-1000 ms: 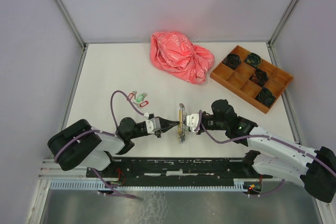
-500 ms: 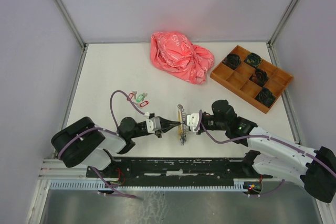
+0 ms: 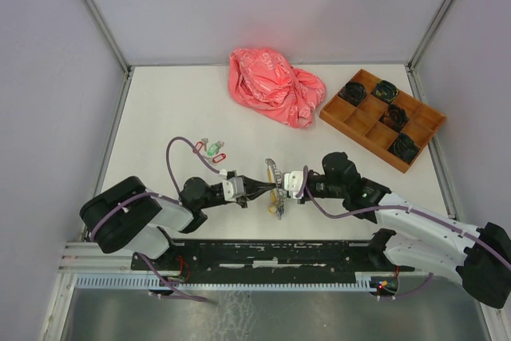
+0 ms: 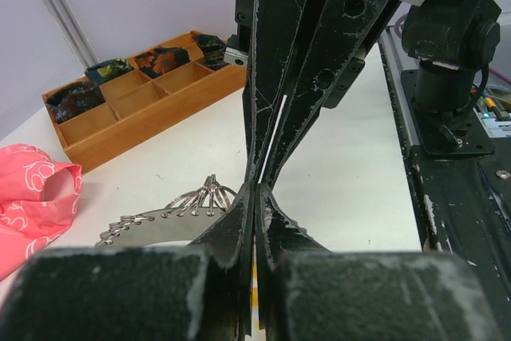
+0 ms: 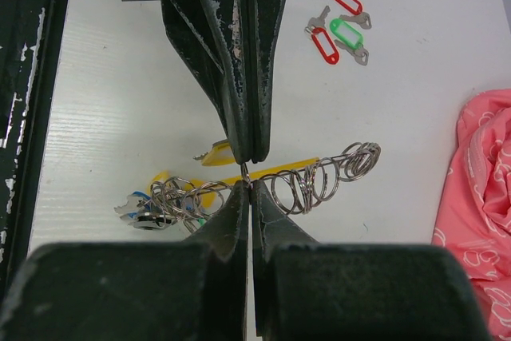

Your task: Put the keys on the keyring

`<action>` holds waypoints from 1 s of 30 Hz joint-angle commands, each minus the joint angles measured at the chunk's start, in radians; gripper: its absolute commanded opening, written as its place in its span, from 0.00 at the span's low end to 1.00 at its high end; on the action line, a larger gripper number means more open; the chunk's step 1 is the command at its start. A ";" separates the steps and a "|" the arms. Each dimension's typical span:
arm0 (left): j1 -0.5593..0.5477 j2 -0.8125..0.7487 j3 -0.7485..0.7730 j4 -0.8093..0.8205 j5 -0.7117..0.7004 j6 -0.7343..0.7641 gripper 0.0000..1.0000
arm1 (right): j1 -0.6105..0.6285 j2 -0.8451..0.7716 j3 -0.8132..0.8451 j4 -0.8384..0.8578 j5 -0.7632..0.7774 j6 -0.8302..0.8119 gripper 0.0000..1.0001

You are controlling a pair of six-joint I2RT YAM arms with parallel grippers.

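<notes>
L tool (image 3: 266, 188) & R tool (image 3: 283, 187) meet tip-to-tip, each pinching keyring (image 3: 273, 168); spare keys (image 3: 211, 149) at 10 o'clock.

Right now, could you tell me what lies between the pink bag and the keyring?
Nothing: only bare white table separates the pink bag from the keyring; the top view shows it, and the right wrist view agrees.

No writing is readable: white marks on the crumpled pink plastic bag (image 3: 275, 85) are indistinct, tags on the small silver keys (image 5: 345, 33) too small.
</notes>
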 commanded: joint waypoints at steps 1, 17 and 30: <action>-0.008 0.027 0.034 0.078 0.008 -0.050 0.03 | 0.011 -0.010 0.017 0.192 -0.093 0.027 0.00; -0.025 0.115 0.001 0.222 -0.055 -0.115 0.03 | 0.011 -0.024 -0.018 0.331 -0.072 0.111 0.01; -0.026 0.095 -0.012 0.222 -0.172 -0.162 0.03 | -0.001 -0.046 -0.051 0.328 -0.051 0.129 0.00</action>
